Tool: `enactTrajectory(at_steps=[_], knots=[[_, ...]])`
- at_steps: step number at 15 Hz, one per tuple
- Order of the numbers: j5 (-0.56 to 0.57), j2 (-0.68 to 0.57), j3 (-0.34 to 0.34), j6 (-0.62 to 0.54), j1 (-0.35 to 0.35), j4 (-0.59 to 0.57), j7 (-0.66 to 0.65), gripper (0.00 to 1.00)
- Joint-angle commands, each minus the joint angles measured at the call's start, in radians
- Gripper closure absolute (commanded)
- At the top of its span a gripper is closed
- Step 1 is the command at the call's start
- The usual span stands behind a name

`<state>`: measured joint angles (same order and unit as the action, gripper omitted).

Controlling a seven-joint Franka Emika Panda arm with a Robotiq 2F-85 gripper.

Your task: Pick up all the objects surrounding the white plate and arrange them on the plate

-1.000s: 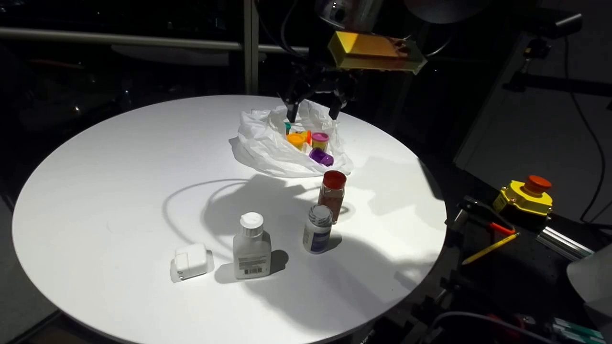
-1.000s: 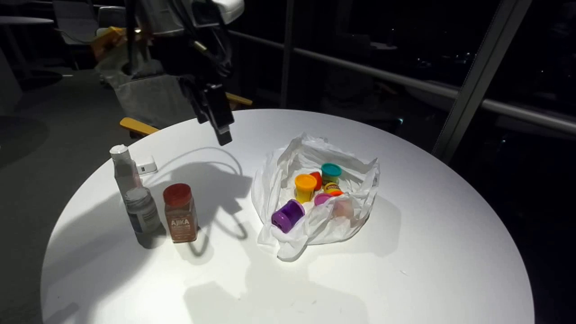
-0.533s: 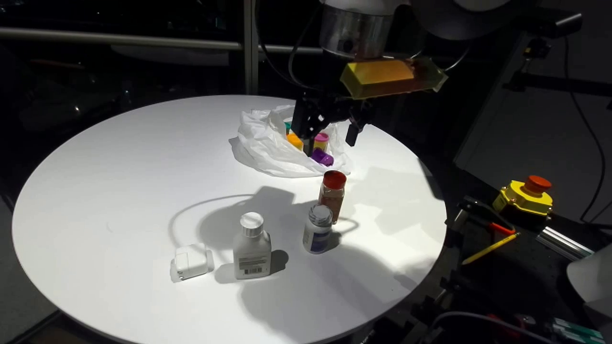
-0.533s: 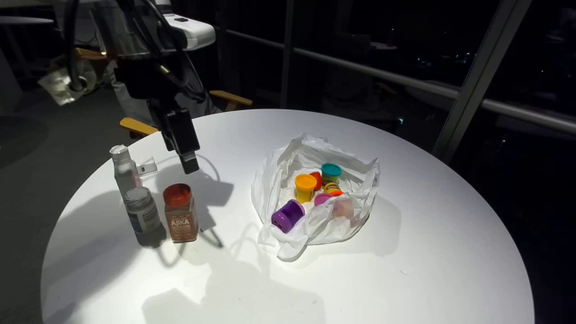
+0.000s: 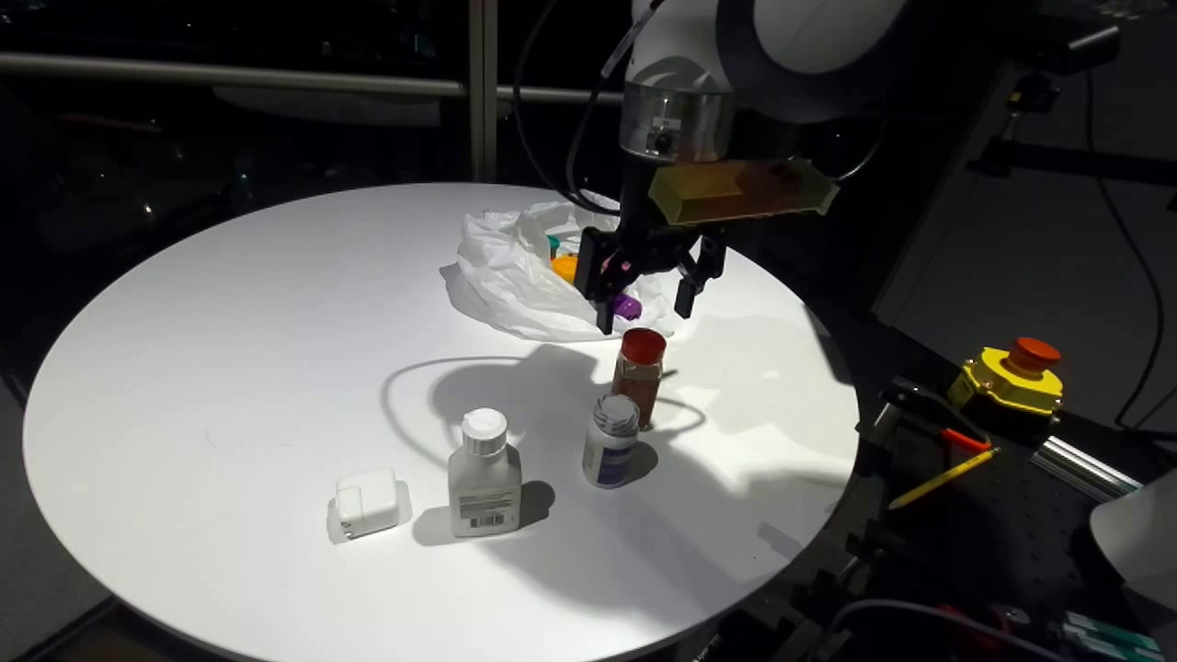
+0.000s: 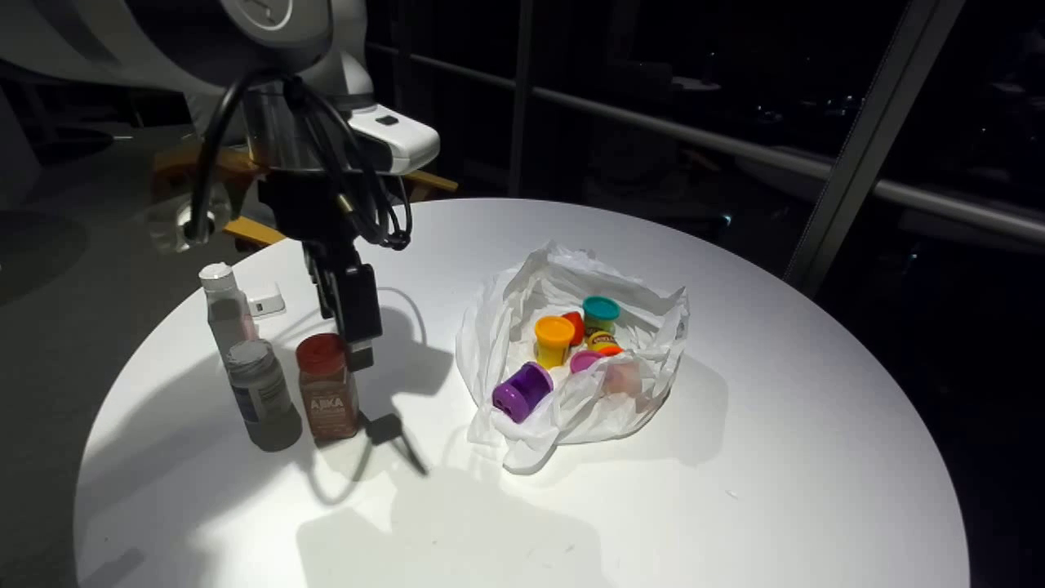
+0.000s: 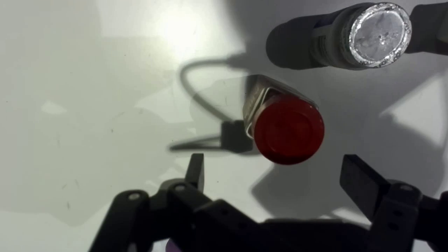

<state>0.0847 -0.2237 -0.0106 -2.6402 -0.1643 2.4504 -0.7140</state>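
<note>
My gripper point(image 5: 644, 311) is open and empty, above the red-capped spice jar point(image 5: 636, 384). In the wrist view the jar's red cap point(image 7: 288, 129) lies just ahead of the gap between the fingers point(image 7: 196, 171), apart from them. Beyond it stands a small white bottle point(image 7: 379, 36). A larger white bottle point(image 5: 485, 487) and a white block point(image 5: 368, 501) stand nearer the table's front. The crinkled white plastic bag point(image 6: 498, 343) holds a purple item point(image 6: 522, 392), an orange cup point(image 6: 553, 341), a teal-lidded cup point(image 6: 601, 310), a pink lid point(image 6: 584, 361), a yellow tub and a red item.
All stand on a round white table point(image 5: 230, 368). The small white bottle point(image 6: 260, 380) is close to the jar. The bag's tall crumpled rim point(image 6: 531, 453) is right of the jar in that exterior view. A yellow box with a red button point(image 5: 1016, 377) sits off the table.
My gripper has moved from beside the bag to above the red-capped jar and come lower. It has stayed open. The items and the bag have not moved.
</note>
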Motion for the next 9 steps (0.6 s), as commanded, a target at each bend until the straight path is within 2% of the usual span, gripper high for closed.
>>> enactTrajectory(at_steps=[1,9], knots=[[-0.025,-0.056,0.017,0.013,-0.002,-0.054,0.057,0.00],[0.181,-0.060,-0.024,0.119,-0.106,-0.064,-0.050,0.00]])
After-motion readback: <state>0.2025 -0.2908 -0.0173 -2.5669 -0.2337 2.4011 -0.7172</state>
